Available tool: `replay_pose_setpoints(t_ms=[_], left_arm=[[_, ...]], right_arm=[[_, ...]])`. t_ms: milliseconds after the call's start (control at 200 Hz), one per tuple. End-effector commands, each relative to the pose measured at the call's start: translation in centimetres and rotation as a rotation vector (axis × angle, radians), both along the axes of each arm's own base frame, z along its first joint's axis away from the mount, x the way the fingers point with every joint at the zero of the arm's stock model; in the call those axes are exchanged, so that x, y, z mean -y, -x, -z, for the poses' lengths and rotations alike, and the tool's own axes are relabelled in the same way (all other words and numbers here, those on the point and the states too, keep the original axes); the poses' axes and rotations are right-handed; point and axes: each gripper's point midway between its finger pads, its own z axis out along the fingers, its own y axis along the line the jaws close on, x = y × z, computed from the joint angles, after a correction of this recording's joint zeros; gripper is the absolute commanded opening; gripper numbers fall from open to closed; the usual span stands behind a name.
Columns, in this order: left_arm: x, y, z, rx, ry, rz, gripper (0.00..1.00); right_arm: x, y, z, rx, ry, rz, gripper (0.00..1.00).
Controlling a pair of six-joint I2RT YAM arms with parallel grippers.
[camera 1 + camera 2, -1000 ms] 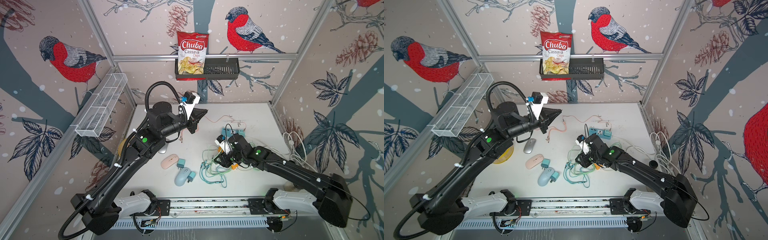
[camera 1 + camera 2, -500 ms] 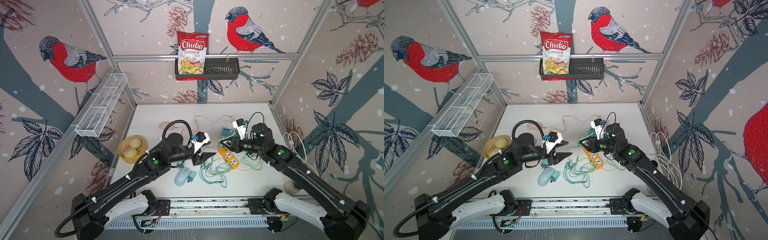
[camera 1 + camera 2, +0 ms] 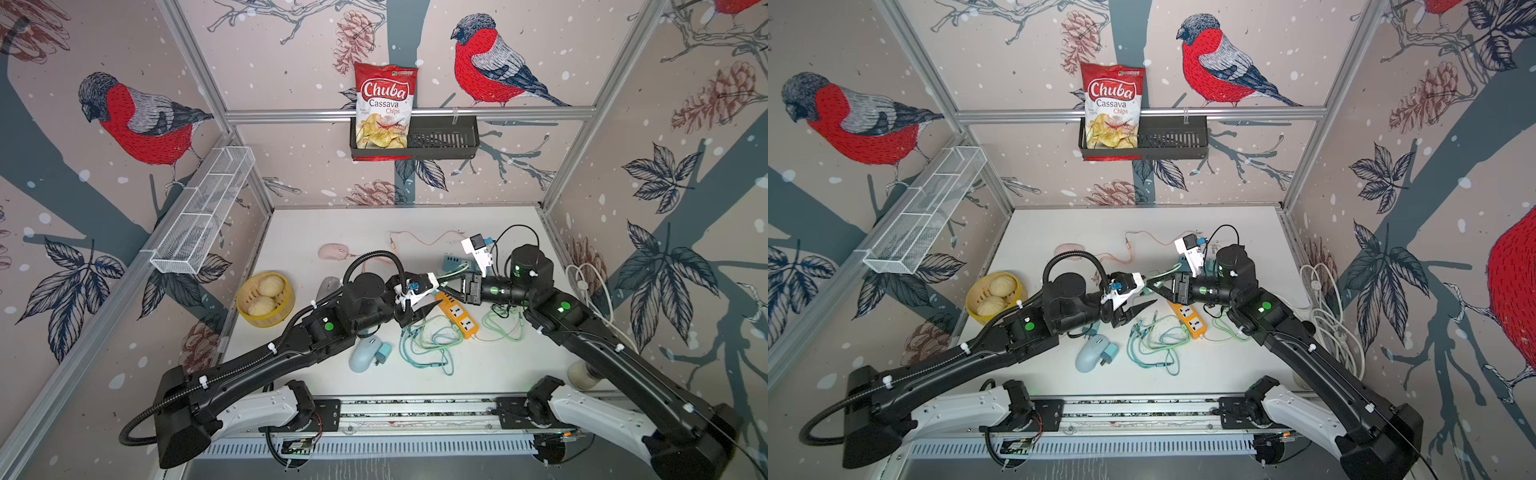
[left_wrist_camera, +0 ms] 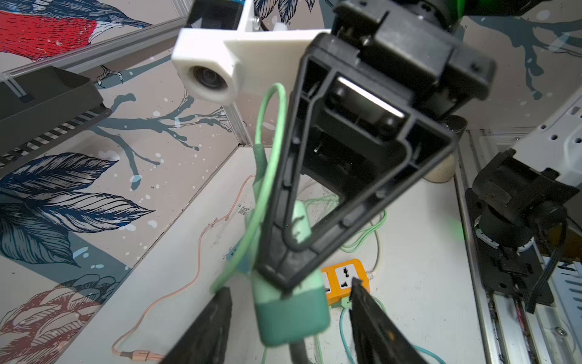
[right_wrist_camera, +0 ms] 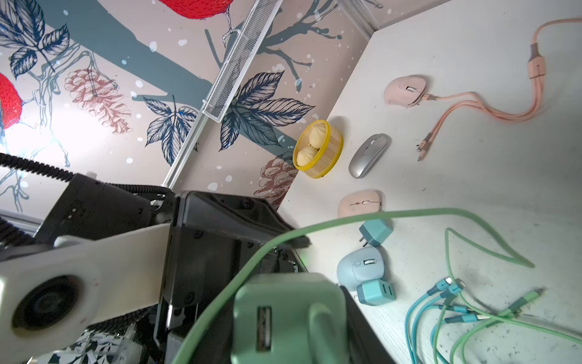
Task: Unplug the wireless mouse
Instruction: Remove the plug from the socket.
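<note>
The right hand (image 5: pixel 288 318) is clenching the green charger block (image 4: pixel 291 315), holding it raised above the middle of the worktop (image 3: pixel 478 374). A green cable (image 5: pixel 409 214) is arching across the block; whether it is plugged in cannot be determined. The left hand (image 4: pixel 289 285) is standing released, its fingers (image 4: pixel 208 327) flanking the block on both sides without touching it. The pink mouse (image 3: pixel 332 251) is lying toward the rear of the worktop, well apart from both hands, with the pink cable (image 5: pixel 491 110) joined to its front end.
</note>
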Motion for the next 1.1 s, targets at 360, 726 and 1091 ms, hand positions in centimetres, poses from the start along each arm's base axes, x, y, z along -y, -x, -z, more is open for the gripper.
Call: replay_pose_setpoints(t_ms=[360,726,1091], left_arm=[[0.0,-0.3,-1.8,0.069,0.009,-0.007,0.0],[-0.4,-0.4,-0.8,0.071,-0.061,-0.017,0.0],[-0.3,-0.7,-0.1,0.06,-0.095,-0.022,0.0]], right_arm=[[-0.7,0.8,-0.4,0.027,-0.022,-0.062,0.01],[3.0,-1.4,-1.9,0.105,0.036,0.085,0.32],[4.2,-1.9,-1.8,0.116,0.065,0.123,0.55]])
